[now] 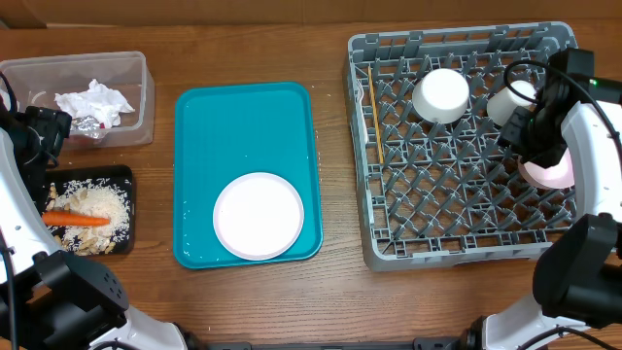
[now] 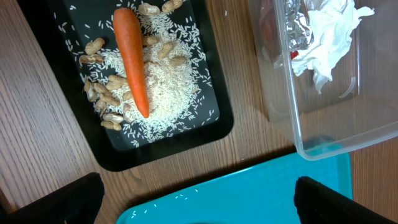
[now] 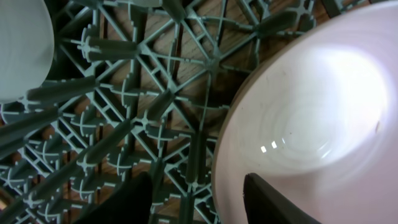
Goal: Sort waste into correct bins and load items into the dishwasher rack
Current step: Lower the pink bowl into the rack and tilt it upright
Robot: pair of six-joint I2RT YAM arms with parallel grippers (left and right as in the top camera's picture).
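I'm on the loading step. The right claw (image 3: 198,183) sits astride the rim of a pale pink bowl (image 3: 311,106) at the rack's (image 1: 457,224) 3 o'clock side, fingers half apart (pinching or merely straddling, I cannot tell). The left claw (image 2: 199,186) is spread wide and empty by the black tray (image 2: 180,140). Next, I judge: settle the bowl between pegs, then fetch the plate (image 1: 259,216) at the teal tray's (image 1: 243,117) 6 o'clock end.

Rack (image 1: 457,228) front is free; bowl (image 1: 442,94), cup (image 1: 512,101) and right arm (image 1: 595,131) crowd its back.
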